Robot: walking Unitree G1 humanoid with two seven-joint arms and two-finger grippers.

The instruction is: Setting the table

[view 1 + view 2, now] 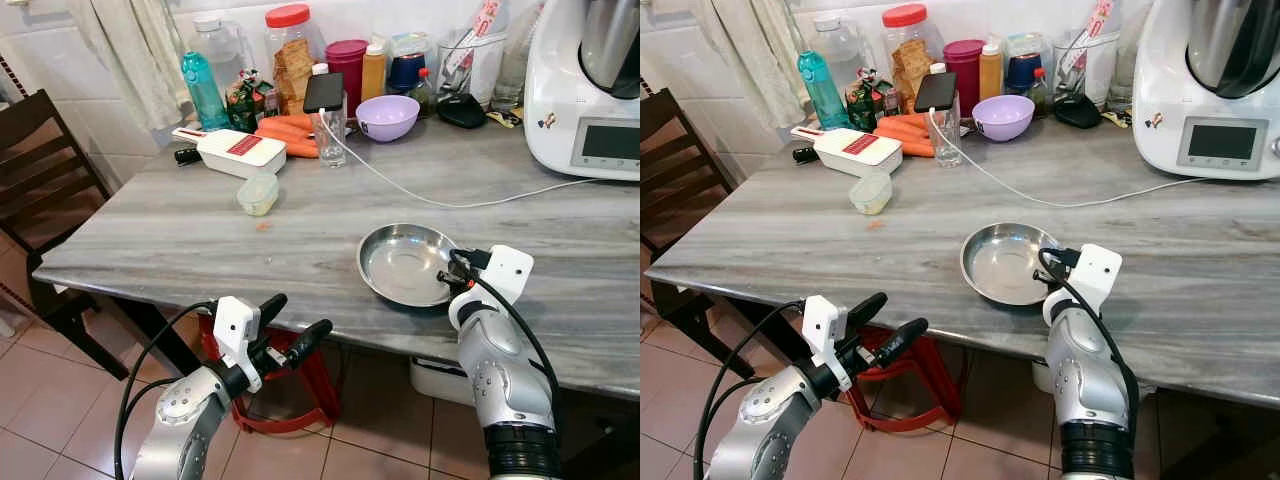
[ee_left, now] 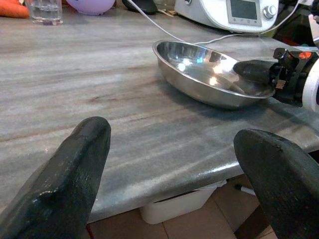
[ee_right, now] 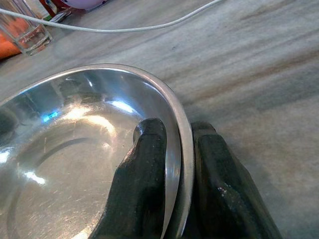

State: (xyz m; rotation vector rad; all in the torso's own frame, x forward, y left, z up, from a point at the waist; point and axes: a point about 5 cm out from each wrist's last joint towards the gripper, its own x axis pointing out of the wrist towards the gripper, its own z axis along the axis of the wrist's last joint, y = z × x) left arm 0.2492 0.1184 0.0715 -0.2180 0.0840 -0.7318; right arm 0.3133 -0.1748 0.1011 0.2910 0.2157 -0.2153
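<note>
Stainless steel, round and shallow, the metal plate [image 1: 404,262] sits on the grey marbled desk [image 1: 180,230] near its front edge, towards the robot's right. The right gripper [image 3: 172,164] has closed on the plate's near rim, one black finger inside the dish and the other outside, under the lip. The left gripper [image 1: 290,325] hovers in front of the desk edge, well apart from the plate, its two black fingers [image 2: 65,184] spread wide and holding nothing. A white cable [image 1: 440,200] runs across the desk behind the plate, from a clear drinking glass [image 1: 329,138] that props up a dark phone [image 1: 323,91], towards the white kitchen machine [image 1: 585,90] at the far right. Farther back stand a lilac bowl [image 1: 387,116], orange carrots [image 1: 290,135], a white slicer with a red label [image 1: 238,150], a small lidded plastic tub [image 1: 258,193] and a row of jars and bottles [image 1: 290,50] along the wall. A dark wooden chair [image 1: 35,170] stands at the desk's left end.
</note>
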